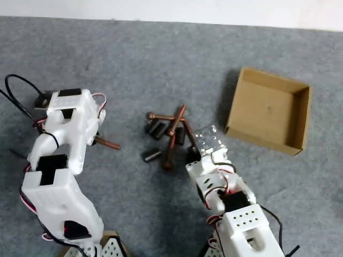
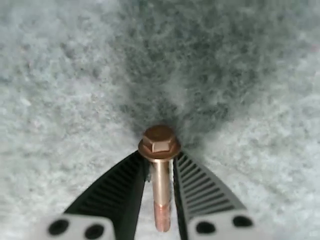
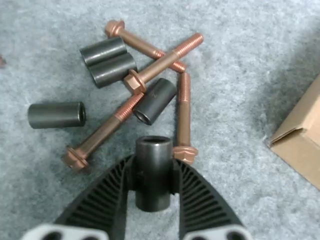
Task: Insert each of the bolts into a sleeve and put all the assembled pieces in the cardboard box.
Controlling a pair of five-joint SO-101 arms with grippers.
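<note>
A copper bolt [image 2: 160, 145] is clamped by its shank between the fingers of the left gripper [image 2: 161, 167], low over the left of the grey mat [image 1: 161, 53]. A dark sleeve [image 3: 154, 155] is gripped by the right gripper [image 3: 153, 170] at the near edge of the pile, where four loose bolts [image 3: 102, 134] and four loose sleeves [image 3: 56, 114] lie, some crossed. The cardboard box [image 1: 268, 107] stands to the right, apart from the pile.
</note>
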